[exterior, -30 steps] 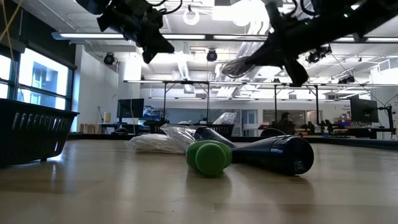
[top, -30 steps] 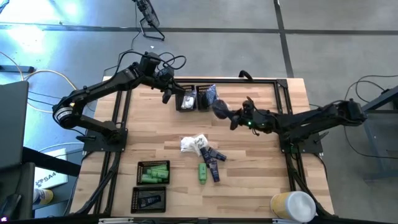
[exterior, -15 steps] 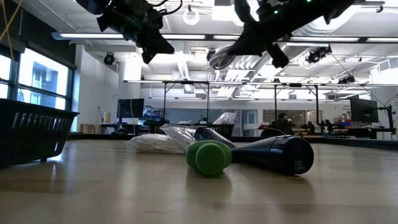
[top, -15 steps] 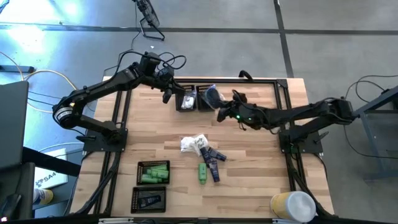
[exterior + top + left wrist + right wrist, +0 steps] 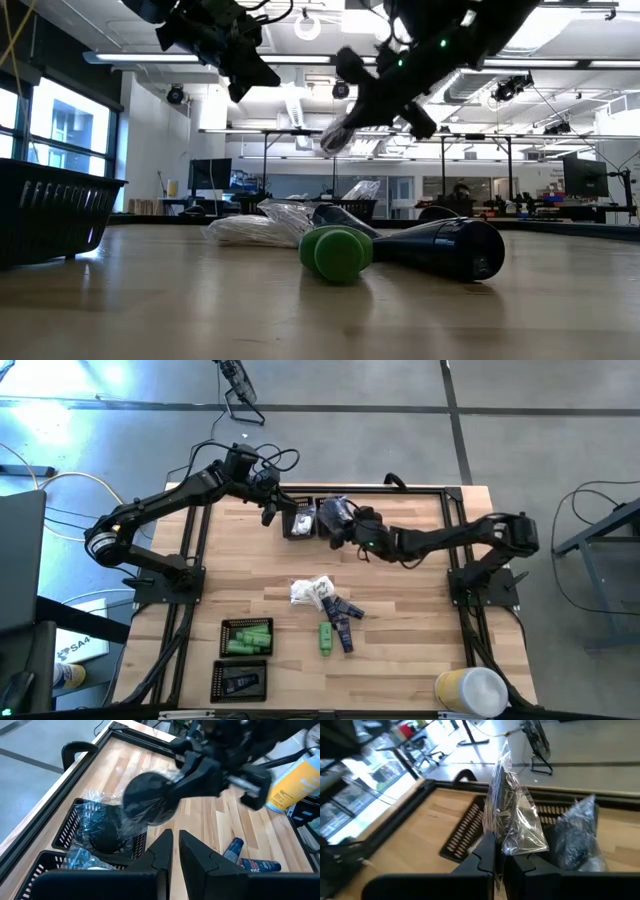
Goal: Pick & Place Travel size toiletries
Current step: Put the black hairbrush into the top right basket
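My right gripper (image 5: 343, 528) is shut on a clear bag (image 5: 335, 512) with a dark round piece (image 5: 147, 800) in it, just above the far black mesh tray (image 5: 330, 523). A second such bag (image 5: 577, 835) lies in that tray. The neighbouring tray (image 5: 300, 522) holds white crinkly packets (image 5: 75, 860). My left gripper (image 5: 268, 512) hovers shut and empty beside these trays on their left. At the table's middle lie white packets (image 5: 312, 592), navy tubes (image 5: 342, 612) and a green tube (image 5: 326, 638). My right gripper pinches an edge of the clear bag (image 5: 498, 840) between its two fingers. The fingers come from the table's right, slanting a little downward. The bag sticks out beyond the fingertips with the dark piece at its far end, lifted clear above the mesh tray.
Near the front left stand a tray of green tubes (image 5: 247, 637) and a tray of navy tubes (image 5: 240, 680). A yellow and white container (image 5: 470, 690) stands at the front right corner. A black frame (image 5: 455, 510) runs round the table's edges.
My right gripper has carried the bag toward the table's left and slightly toward its far edge, from beside the far trays to just over the right-hand one, and has rolled somewhat. It stays shut on the bag, which stays lifted clear.
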You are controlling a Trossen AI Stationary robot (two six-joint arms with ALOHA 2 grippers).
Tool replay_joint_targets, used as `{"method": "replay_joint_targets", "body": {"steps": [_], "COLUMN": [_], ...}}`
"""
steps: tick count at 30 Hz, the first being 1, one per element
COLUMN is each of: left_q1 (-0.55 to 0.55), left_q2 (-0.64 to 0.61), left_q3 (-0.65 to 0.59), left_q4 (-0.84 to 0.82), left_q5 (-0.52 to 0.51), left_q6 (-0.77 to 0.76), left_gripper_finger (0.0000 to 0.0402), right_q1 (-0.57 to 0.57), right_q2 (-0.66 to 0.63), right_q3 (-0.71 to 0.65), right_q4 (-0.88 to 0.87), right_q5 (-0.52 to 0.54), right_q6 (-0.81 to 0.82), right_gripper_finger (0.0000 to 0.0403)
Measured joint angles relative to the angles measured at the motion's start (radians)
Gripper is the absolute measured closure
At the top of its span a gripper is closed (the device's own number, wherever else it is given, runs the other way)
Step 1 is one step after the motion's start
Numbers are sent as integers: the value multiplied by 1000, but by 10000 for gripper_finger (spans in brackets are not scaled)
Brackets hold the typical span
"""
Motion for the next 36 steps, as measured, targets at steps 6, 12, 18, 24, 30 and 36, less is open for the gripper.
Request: {"method": "replay_joint_targets", "body": {"steps": [6,12,18,24,30,36], "left_q1": [0,0,0,0,0,0], "left_q2": [0,0,0,0,0,0], "left_q3": [0,0,0,0,0,0], "left_q4": [0,0,-1,-1,-1,-1], "left_q5": [0,1,3,3,2,2], "left_q6": [0,0,-2,-2,-2,-1], "left_gripper_finger": [374,374,374,374,374,374], "right_q1": [-46,-97,-135,-142,-144,-145], "right_q2": [56,98,121,121,121,121], "right_q3": [0,0,0,0,0,0], "right_q4": [-21,-38,-50,-48,-48,-48], "right_q5": [-33,-76,-144,-164,-167,-163], "right_q6": [11,8,13,11,11,14], "right_gripper_finger": [399,399,399,391,364,302]}}
